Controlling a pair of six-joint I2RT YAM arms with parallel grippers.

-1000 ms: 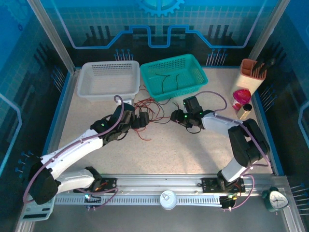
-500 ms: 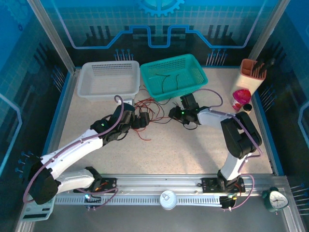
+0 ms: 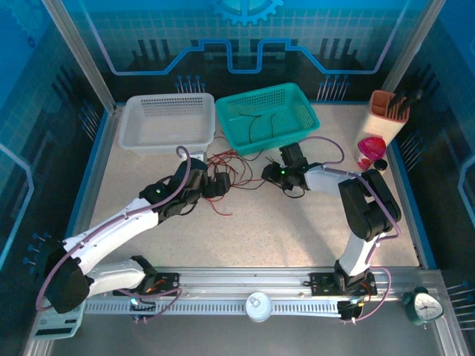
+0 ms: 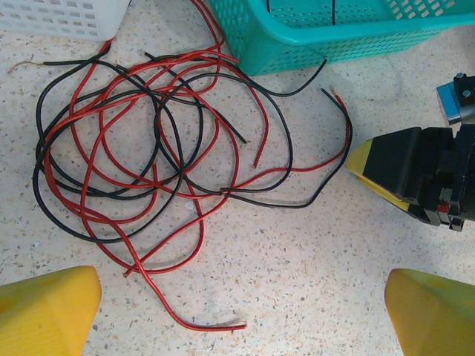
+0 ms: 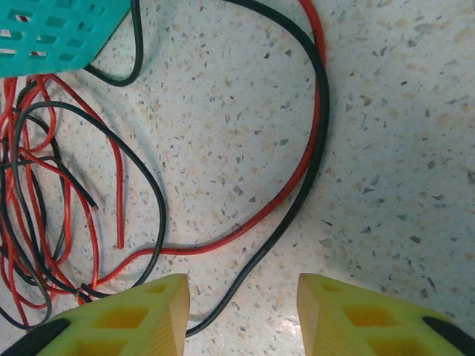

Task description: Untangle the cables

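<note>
Several tangled cables [image 4: 225, 191] between left claw [image 3: 222, 182] and right claw [image 3: 270, 176]

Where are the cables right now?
In the top view the cables lie mid-table, just in front of the teal basket, between the left gripper and the right gripper.

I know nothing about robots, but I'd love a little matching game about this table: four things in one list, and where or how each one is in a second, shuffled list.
Things:
1. left claw
2. teal basket
3. white basket
4. cable tangle

Places and states:
A. at the back left of the table
B. lying on the table in front of the baskets
C. jaws spread wide open
D. has a few loose cables inside

Pairs: 1-C, 2-D, 3-A, 4-B
</note>
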